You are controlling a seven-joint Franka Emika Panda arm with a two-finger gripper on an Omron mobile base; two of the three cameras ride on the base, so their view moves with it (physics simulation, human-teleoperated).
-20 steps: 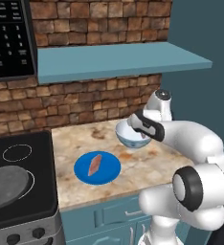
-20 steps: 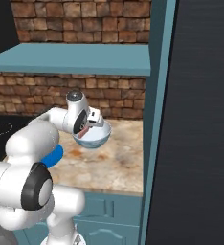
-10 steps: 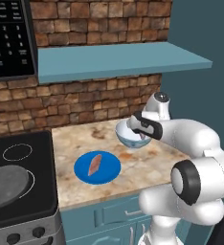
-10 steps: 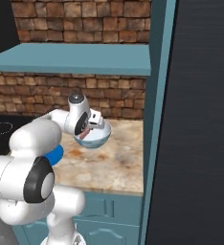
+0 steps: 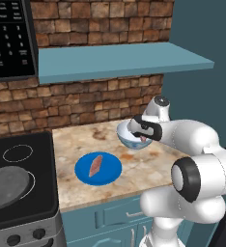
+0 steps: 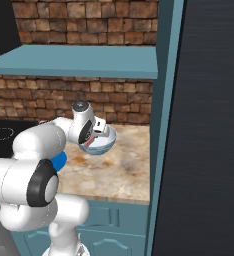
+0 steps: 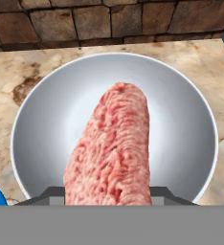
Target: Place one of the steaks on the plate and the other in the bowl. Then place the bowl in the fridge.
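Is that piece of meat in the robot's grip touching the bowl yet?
Cannot tell. In the hand view the steak hangs over the bowl, hiding any gap; both base views block the contact spot.

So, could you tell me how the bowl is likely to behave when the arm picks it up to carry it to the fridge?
The bowl looks rigid, so it should hold its shape in a grip. Its inside is smooth and glossy, so fingers on the rim may slip. The steak hangs over it between the gripper jaws; left off-centre, it might tilt the bowl.
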